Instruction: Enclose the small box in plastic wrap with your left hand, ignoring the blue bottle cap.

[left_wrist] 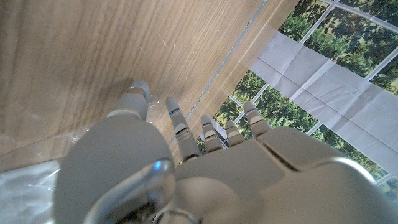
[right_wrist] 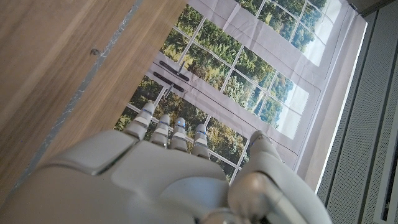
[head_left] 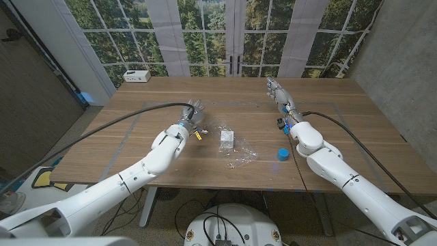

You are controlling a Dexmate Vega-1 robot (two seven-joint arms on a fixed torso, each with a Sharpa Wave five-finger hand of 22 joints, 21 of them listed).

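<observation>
Fingers (left_wrist: pixel 177 124) of the left hand (head_left: pixel 190 114) spread apart, holding nothing, just beside the edge of the plastic wrap (head_left: pixel 235 147). Small box (head_left: pixel 227 140) resting on the wrap, near the middle of the table (head_left: pixel 157 96). Blue bottle cap (head_left: pixel 283 155) well apart to the right, to be left alone. Right hand (head_left: pixel 278 92) also open and empty, waiting far back. Probably best to pinch the near edge of the film low, lift gently, fold over the box without dragging it.
</observation>
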